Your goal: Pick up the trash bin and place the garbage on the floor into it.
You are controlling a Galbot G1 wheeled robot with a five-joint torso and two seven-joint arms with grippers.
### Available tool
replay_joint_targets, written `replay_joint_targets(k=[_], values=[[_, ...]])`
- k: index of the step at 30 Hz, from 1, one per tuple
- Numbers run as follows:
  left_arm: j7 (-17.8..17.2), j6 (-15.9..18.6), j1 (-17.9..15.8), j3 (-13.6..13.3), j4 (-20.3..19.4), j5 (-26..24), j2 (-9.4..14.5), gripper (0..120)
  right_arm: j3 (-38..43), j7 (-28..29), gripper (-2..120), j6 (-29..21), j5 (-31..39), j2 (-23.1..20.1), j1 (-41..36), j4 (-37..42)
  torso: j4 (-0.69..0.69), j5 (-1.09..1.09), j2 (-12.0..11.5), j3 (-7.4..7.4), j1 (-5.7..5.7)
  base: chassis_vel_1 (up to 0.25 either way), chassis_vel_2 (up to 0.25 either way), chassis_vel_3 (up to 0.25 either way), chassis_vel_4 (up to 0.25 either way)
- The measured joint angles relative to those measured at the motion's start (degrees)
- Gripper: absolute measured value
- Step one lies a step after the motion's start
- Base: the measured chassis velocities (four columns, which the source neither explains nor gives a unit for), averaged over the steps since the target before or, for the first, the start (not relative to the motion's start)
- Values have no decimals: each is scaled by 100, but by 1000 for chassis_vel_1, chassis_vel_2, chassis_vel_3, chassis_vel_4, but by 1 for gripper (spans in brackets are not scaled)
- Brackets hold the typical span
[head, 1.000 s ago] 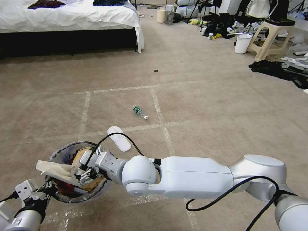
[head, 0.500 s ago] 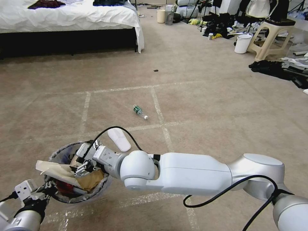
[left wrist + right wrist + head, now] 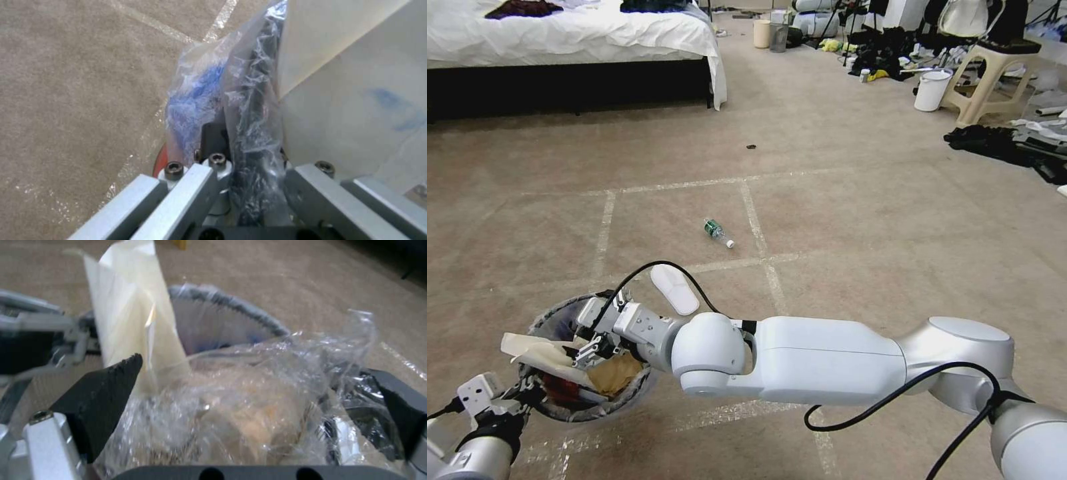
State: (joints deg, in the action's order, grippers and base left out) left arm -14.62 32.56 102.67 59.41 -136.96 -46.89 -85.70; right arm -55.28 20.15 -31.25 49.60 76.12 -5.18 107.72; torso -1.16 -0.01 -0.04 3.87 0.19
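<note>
Head view: left pincer (image 3: 527, 390) grips the trash bin (image 3: 560, 313) rim; right pincer (image 3: 597, 333) wide above it, bottle (image 3: 715, 231) and slipper sole (image 3: 674, 288) beyond it unpicked.

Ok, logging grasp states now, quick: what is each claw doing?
Left claw: shut on the trash bin rim and liner.
Right claw: open over the bin, fingers spread, holding nothing.

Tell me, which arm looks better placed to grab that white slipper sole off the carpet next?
Probably the right. Its tool is open and empty over the trash bin, close to the slipper sole. The left tool is clamped on the bin's rim, holding it.
</note>
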Motion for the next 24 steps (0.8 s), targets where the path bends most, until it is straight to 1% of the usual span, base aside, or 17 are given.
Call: replay_joint_targets(k=[6,16,17,18,19,20,22,24], values=[[0,-1,-13,-3,0,-5,4,1,-157,22,100,-14,44,-100,2,112,0,0,0,0,0,0,0,0,0],[4,-2,-14,-3,6,-4,9,1,-234,151,100,-174,355,-240,34,374,0,0,0,0,0,0,0,0,0],[4,-2,-11,-2,6,-6,10,1,-245,236,100,-254,507,-273,62,465,0,0,0,0,0,0,0,0,0],[4,-2,-11,-2,6,-6,10,1,-245,236,100,-254,507,-273,62,465,0,0,0,0,0,0,0,0,0],[4,-3,-1,-2,6,-6,10,1,-258,386,100,-372,744,-315,91,601,0,0,0,0,0,0,0,0,0],[4,-3,-1,-2,6,-6,10,1,-258,386,100,-372,744,-315,91,601,0,0,0,0,0,0,0,0,0],[5,-3,5,-1,-1,-8,10,1,-255,622,100,-538,1108,-366,103,770,0,1,0,0,0,0,0,0,0],[5,-4,7,-2,-4,-8,7,1,-245,709,100,-578,1211,-387,95,808,0,0,0,0,0,0,0,0,0]])
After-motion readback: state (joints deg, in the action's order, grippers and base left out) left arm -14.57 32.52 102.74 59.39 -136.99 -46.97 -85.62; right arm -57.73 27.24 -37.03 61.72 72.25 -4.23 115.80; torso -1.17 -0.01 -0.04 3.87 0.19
